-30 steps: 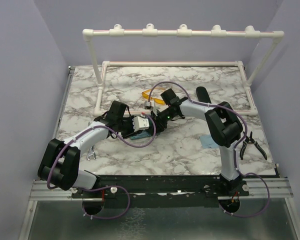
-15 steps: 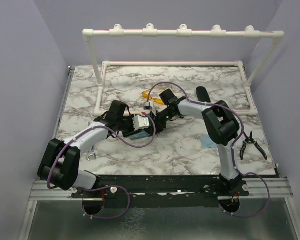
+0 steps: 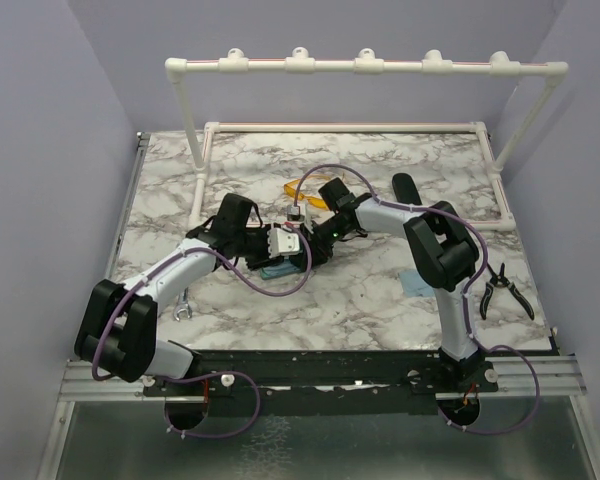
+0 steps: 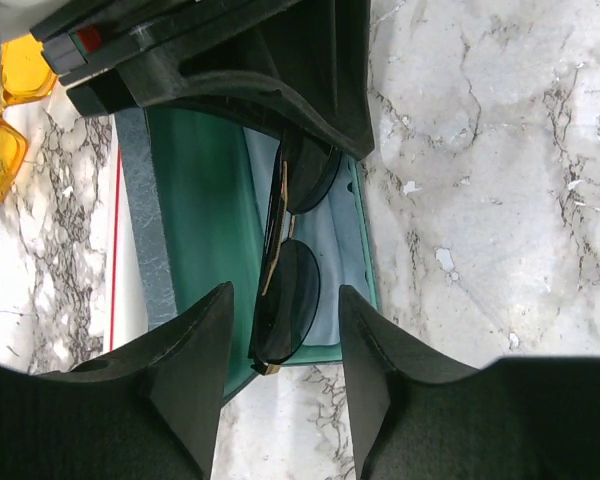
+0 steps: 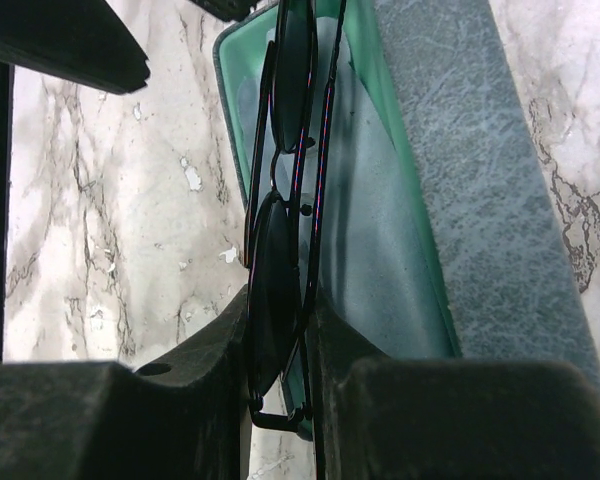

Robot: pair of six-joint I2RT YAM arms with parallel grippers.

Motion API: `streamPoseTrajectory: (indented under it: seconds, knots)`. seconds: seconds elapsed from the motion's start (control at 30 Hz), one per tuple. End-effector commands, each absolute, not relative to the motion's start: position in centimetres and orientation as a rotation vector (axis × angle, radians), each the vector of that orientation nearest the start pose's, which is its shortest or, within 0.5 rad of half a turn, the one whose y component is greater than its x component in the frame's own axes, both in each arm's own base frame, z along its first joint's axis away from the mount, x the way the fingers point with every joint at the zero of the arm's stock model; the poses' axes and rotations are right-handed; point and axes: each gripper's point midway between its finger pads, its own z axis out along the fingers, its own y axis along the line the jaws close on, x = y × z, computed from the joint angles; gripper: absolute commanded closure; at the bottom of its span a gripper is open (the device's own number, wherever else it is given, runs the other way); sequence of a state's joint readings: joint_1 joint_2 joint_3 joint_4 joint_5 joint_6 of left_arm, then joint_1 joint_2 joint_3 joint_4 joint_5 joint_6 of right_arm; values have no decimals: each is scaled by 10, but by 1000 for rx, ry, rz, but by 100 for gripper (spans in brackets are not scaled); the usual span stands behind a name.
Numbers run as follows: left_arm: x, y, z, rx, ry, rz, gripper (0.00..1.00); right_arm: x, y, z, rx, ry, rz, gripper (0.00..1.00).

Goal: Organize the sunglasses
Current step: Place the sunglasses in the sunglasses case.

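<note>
dark wire sunglasses (image 5: 280, 150): standing on edge in open green-lined case (image 5: 480, 200), frame centre | right gripper (image 5: 280, 325): clamped on lower lens, frame bottom | left gripper (image 4: 285, 300): released, jaws short of same pair | look: thin frame, dark round lenses | yellow-orange sunglasses (image 4: 10, 100): upper left

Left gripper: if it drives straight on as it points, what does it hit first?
Most likely the dark sunglasses, standing on edge in the open case, pinched by the right gripper. Depth is unclear.
</note>
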State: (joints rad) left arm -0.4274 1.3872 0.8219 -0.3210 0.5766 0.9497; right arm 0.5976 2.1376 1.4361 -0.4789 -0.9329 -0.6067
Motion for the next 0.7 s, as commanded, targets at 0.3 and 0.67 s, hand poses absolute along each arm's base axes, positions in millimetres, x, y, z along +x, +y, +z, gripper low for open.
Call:
streamPoseTrajectory:
  seconds: [0.3,0.67]
  knots:
    - [291,-193,82,1738,1643,-410,55,277,345,28,-1689,1844,1240,79]
    - [291,-197,69,1765,1645,-393,63,277,344,27,-1701,1820,1227,79]
